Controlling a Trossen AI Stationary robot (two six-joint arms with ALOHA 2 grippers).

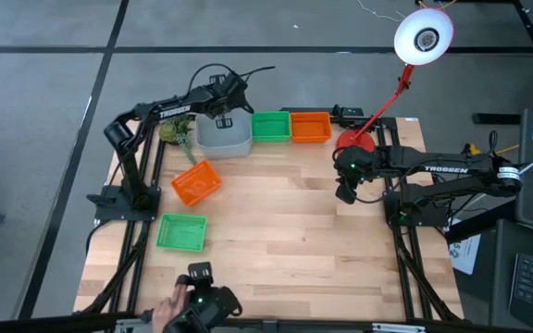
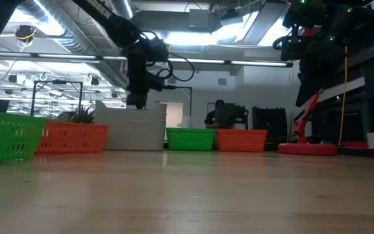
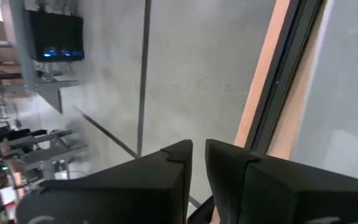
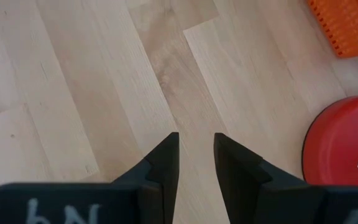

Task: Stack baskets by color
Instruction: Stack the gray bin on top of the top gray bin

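Observation:
A pale grey basket (image 1: 225,139) (image 2: 132,127) stands at the table's far edge. To its right are a green basket (image 1: 270,126) and an orange one (image 1: 310,127). Another orange basket (image 1: 196,182) lies askew at mid-left, and a second green one (image 1: 181,231) sits nearer the front. My left gripper (image 1: 226,118) (image 2: 137,101) (image 3: 199,144) points down at a slant over the grey basket's far rim. A narrow gap shows between its fingers, with only floor visible through it. My right gripper (image 1: 347,190) (image 4: 196,135) hangs open over bare wood at the right. My left gripper stands right at the grey basket's far rim (image 2: 141,108). The gripper's own body hides that spot, so I cannot tell whether a finger touches the rim.
A red lamp base (image 1: 353,143) (image 4: 347,143) stands just beyond my right gripper, its arm and white head reaching past the far right corner. A small plant (image 1: 179,134) sits left of the grey basket. A person's hand (image 1: 169,310) is at the near edge.

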